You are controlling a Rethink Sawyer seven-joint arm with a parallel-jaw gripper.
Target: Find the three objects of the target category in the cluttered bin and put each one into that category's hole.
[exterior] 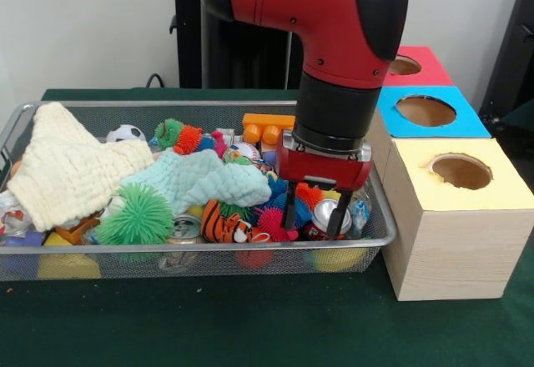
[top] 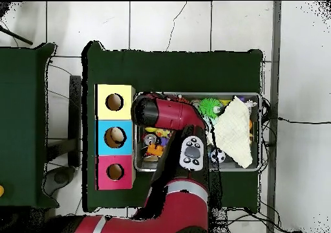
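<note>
Plain white wall (exterior: 92, 25) behind a dark green table (exterior: 250, 325), with a black radiator-looking thing (exterior: 196, 46) against it. Floor's big pale tiles (top: 155, 24), cables (top: 294, 122) trailing past the table's edges, plus a second green table (top: 22, 123) alongside.

Red arm (exterior: 334, 17) bent straight down, gripper (exterior: 314, 214) low, jaws apart.

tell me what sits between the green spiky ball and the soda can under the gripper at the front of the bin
In the front view, an upright can and a tiger-striped toy lie between the green spiky ball and the soda can.
</note>
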